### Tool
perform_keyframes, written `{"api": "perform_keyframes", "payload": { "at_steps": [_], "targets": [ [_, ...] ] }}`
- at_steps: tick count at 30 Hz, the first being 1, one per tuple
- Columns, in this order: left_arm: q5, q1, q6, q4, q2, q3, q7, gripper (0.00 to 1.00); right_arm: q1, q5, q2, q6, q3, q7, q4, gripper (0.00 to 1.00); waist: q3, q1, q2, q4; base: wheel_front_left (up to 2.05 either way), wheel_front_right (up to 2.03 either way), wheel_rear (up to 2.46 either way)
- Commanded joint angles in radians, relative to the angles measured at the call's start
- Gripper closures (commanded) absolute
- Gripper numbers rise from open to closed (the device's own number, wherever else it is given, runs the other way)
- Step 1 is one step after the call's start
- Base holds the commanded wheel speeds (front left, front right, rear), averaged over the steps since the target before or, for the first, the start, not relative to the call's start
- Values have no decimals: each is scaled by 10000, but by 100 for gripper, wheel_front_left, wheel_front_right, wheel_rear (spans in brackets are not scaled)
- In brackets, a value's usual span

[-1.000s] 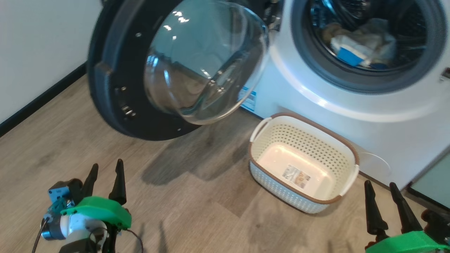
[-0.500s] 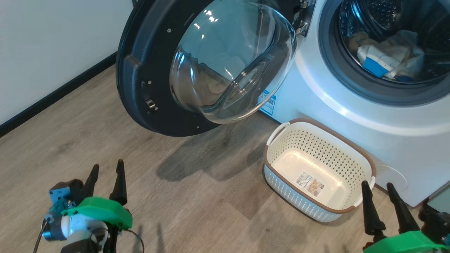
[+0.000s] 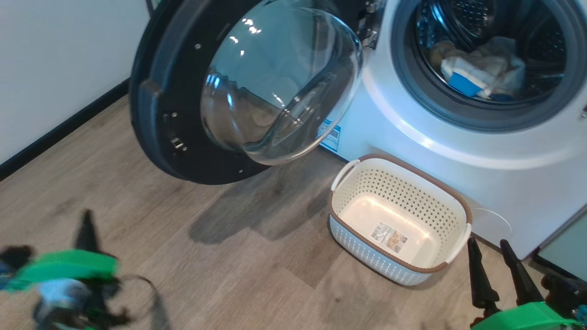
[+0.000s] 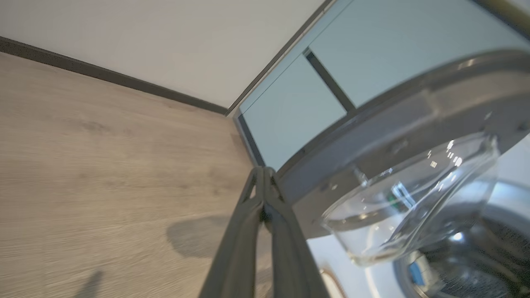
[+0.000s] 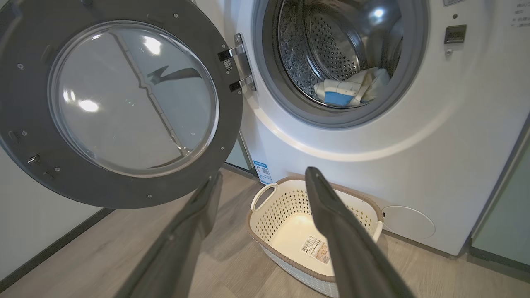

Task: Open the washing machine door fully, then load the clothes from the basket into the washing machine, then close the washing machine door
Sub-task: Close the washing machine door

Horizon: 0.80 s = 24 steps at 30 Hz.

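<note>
The washing machine door (image 3: 275,82) (image 5: 132,99) stands swung open to the left, black rim around a bulging glass bowl. Beside it the white washing machine (image 3: 412,151) (image 5: 414,136) shows its steel drum, where the pale yellow clothes (image 3: 481,68) (image 5: 352,89) with a blue part lie. On the floor before the machine sits the cream basket (image 3: 403,192) (image 5: 285,203), with just a label on its base. My left gripper (image 3: 87,215) (image 4: 263,171) is blurred at the lower left, fingers pressed together and holding nothing. My right gripper (image 3: 487,243) (image 5: 264,174) is open and holds nothing, near the basket's right end.
A white wall with dark skirting (image 3: 59,128) runs along the left. Pale teal cabinets (image 3: 568,243) (image 4: 290,124) flank the machine. Wooden floor (image 3: 229,266) lies between me and the door.
My left gripper has shut and its arm has swung left, now blurred. The head camera has shifted slightly. The right gripper stays open.
</note>
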<state>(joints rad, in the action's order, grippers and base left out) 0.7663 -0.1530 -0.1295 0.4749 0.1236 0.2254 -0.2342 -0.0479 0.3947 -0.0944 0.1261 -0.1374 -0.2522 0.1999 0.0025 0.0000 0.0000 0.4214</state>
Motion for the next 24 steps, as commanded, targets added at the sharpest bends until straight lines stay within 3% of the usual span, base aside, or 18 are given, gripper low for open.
{"api": "perform_keyframes", "payload": {
  "at_steps": [1,6,12,18,24],
  "targets": [
    [1012,-737,-11,-278,648,562,204,100,426,-3,-190,46,-228,-96,-275,0,42,0,0,-155,0,0,0],
    [3804,-1153,-11,-177,1859,1217,1055,100,420,-19,-237,46,-205,-96,-289,0,133,0,0,-468,0,0,0],
    [6180,-1812,-11,391,3185,1836,2710,100,415,-25,-318,46,-197,-96,-307,0,317,0,0,-702,0,0,0],
    [7362,-2823,-11,1060,4254,1913,4436,100,558,-50,-415,46,-210,-96,-339,0,588,0,0,-838,0,0,0],
    [7951,-3652,-11,1673,4966,2023,5441,100,729,-54,-522,46,-246,-96,-339,0,819,0,0,-1001,0,0,0]
  ]
}}
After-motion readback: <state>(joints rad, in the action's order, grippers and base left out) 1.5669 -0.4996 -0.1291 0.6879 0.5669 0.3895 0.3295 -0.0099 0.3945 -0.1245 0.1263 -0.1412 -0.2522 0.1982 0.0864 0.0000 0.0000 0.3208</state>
